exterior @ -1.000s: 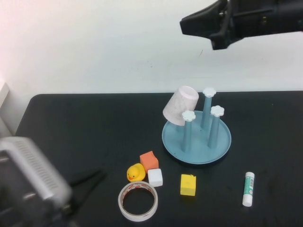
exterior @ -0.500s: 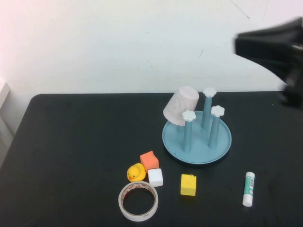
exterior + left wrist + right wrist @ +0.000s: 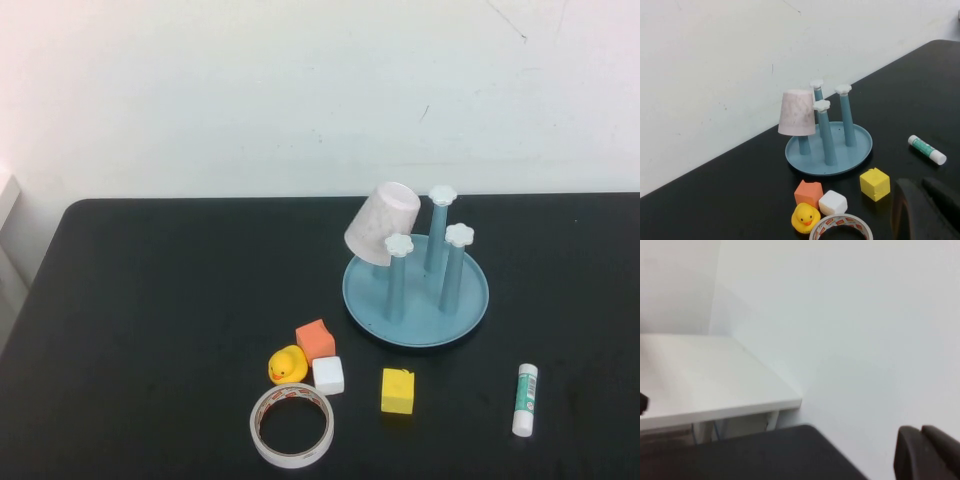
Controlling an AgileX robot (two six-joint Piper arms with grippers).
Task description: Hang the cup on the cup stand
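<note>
The left gripper is closed and empty, well above the table. The right gripper is closed, empty, off the tabletop. The cup is hung upside down on the cup stand.

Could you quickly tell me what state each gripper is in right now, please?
Left gripper: shut, holding nothing, pulled back well above the table.
Right gripper: shut, holding nothing, facing away from the black table.

Plastic pieces on a matt black table

Smooth, slightly glossy light-blue plastic for the cup stand; pale pink cup, faintly mottled and matt. Glossy yellow rubber duck; matt orange block, white block and yellow block; shiny tape roll; smooth glue stick.
</note>
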